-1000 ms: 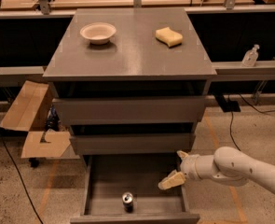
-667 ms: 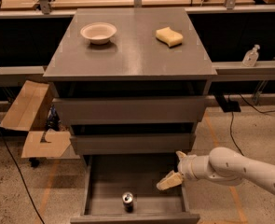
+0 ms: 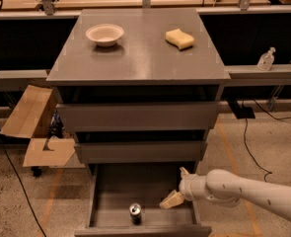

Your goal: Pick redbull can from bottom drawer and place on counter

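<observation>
Redbull can (image 3: 135, 214) stands upright, long axis vertical, silver top up, near the front wall of the open bottom drawer (image 3: 101, 201). Gripper (image 3: 173, 190) hangs to its right, apart from it, fingers spread, holding nothing.

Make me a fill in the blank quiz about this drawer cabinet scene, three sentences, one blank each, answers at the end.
1. The redbull can stands upright in the bottom drawer, which is ____.
2. On the counter sit a yellow sponge and a white ____.
3. The gripper hangs over the bottom drawer, on the ____ side of the redbull can as the picture shows it.

Missing words: open; bowl; right.
</observation>
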Robot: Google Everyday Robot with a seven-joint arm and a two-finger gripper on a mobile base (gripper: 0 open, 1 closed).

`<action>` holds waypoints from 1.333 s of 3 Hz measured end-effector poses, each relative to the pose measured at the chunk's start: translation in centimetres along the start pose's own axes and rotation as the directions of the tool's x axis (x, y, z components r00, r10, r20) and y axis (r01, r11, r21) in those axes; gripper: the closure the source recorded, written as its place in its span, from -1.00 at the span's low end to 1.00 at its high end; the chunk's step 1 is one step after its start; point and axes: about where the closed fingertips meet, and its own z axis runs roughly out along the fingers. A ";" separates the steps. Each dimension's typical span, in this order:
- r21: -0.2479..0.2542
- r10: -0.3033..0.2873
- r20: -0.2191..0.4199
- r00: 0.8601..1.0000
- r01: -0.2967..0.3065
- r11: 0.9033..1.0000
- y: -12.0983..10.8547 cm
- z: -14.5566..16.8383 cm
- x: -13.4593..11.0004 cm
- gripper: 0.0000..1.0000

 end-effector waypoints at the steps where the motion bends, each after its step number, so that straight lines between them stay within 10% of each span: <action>1: -0.012 -0.016 -0.019 1.000 0.015 1.000 1.2 3.4 1.8 -1.00; 4: -0.087 0.029 -0.008 1.000 -0.029 0.996 5.3 10.3 3.5 -1.00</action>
